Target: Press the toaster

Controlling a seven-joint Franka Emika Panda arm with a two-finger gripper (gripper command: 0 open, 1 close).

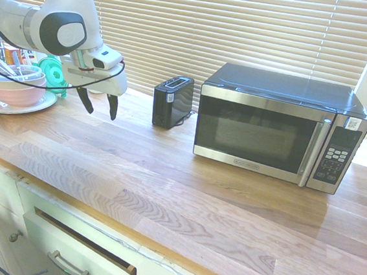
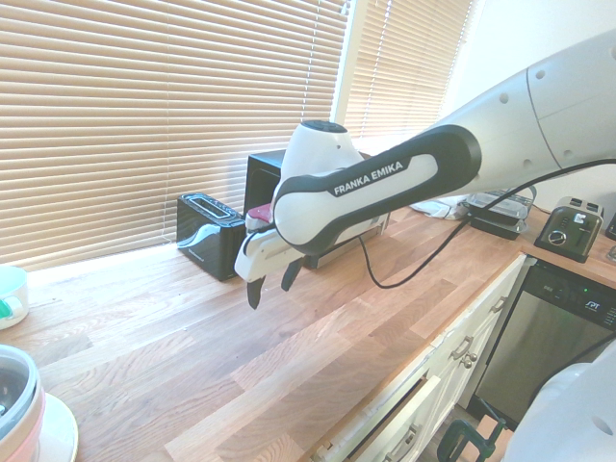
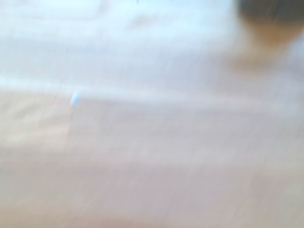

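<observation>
The toaster (image 1: pixel 172 101) is a small glossy black box with a silver slotted top and a white label on its end. It stands on the wooden counter just left of the microwave, and appears in the second exterior view as the toaster (image 2: pixel 213 234) against the blinds. My gripper (image 1: pixel 99 106) hangs open above the counter, left of the toaster and apart from it, with nothing between its fingers. From the other side the gripper (image 2: pixel 270 286) sits in front of the toaster. The wrist view is a blur of pale wood with a dark patch (image 3: pixel 273 10) at one corner.
A large black-and-steel microwave (image 1: pixel 279 125) fills the counter right of the toaster. Stacked bowls on a plate (image 1: pixel 17 89) and a green container (image 1: pixel 54 73) stand at the far left. Window blinds run behind everything. Drawers (image 1: pixel 75 247) lie below the counter edge.
</observation>
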